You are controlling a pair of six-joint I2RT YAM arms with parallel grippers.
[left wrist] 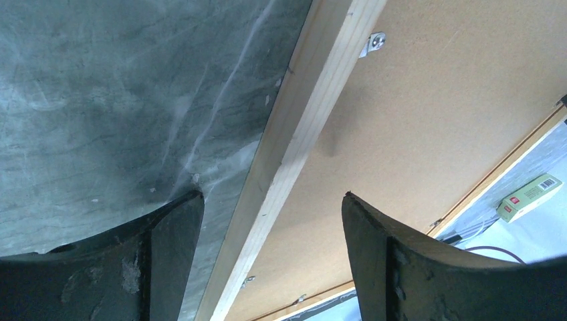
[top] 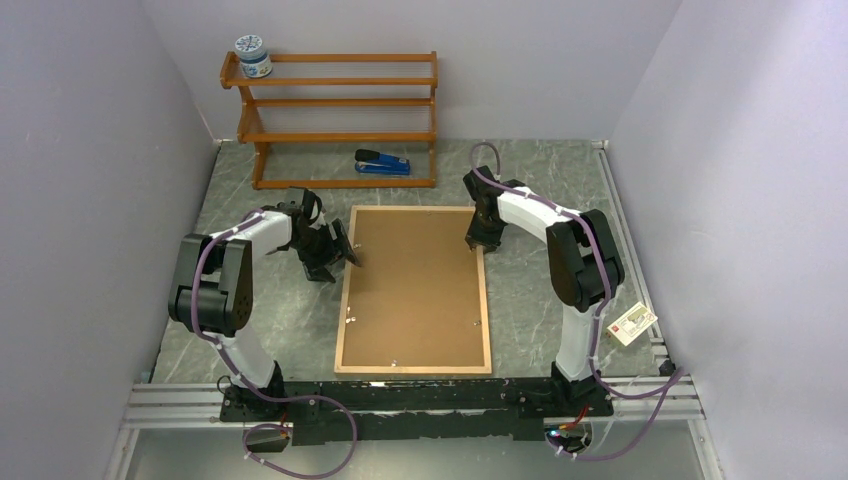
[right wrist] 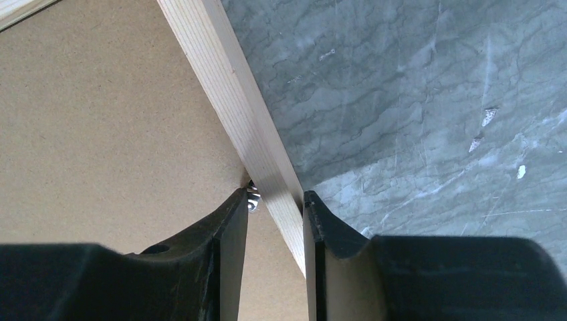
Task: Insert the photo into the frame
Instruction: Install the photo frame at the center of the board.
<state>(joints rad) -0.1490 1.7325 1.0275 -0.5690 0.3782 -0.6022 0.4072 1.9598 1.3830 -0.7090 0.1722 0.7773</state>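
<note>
**Straddling the two long rails of the frame [top: 412, 371]**

On the left, the left gripper [left wrist: 273, 195] holds its jaws wide. One finger is over the grey table [top: 540, 300] and the other is over the backing board [top: 415, 290]. The left rail of the frame runs between them, with a clear gap on each side. The frame lies flat in the middle of the table, back side up, and the brown backing board fills it. On the right, the right gripper [right wrist: 275, 192] is at the right rail, near the far corner. Its jaws are narrow and the rail passes between them. A small metal clip [right wrist: 253, 200] sits just beside the inner finger. Whether the fingers press the wood, I cannot tell.
</note>
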